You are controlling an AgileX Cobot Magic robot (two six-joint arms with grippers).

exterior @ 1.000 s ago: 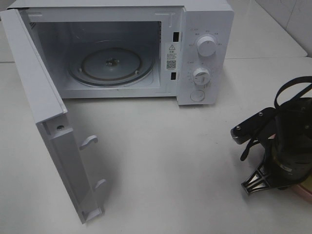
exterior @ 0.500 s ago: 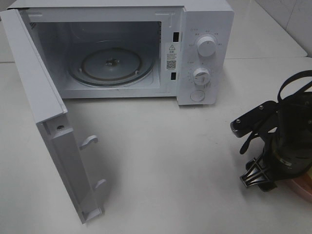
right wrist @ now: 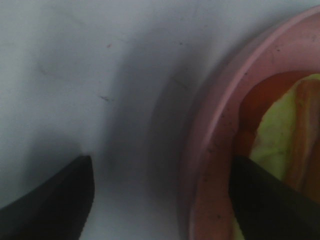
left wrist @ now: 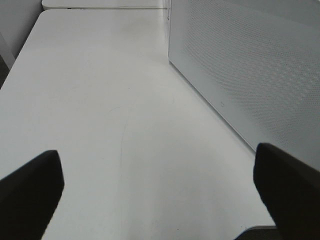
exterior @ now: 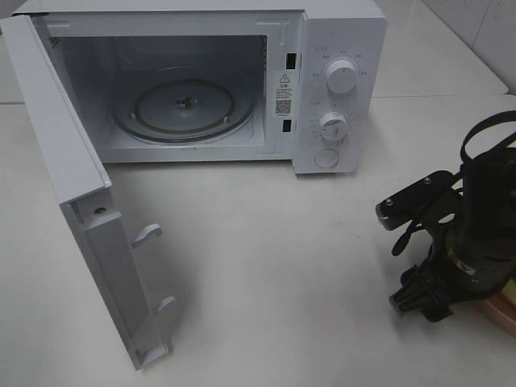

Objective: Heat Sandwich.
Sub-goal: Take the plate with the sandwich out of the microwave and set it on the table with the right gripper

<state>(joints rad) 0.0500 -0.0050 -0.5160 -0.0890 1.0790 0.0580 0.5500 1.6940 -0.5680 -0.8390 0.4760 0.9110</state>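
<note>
The sandwich shows mainly in the right wrist view, as a pale yellow and orange edge lying on the round pink plate. My right gripper is open and straddles the plate's rim, one finger over the table and the other over the plate's inside. In the exterior high view my right gripper points down at the table's right edge, and the arm hides all but a sliver of the pink plate. My left gripper hangs open over bare table with nothing between its fingers.
A white microwave stands at the back with its door swung wide open to the left and a glass turntable inside. A white dotted microwave panel rises close beside my left gripper.
My right gripper's jaws have spread apart, and it has moved slightly left over the plate's rim. The left gripper, microwave and door are unchanged.
</note>
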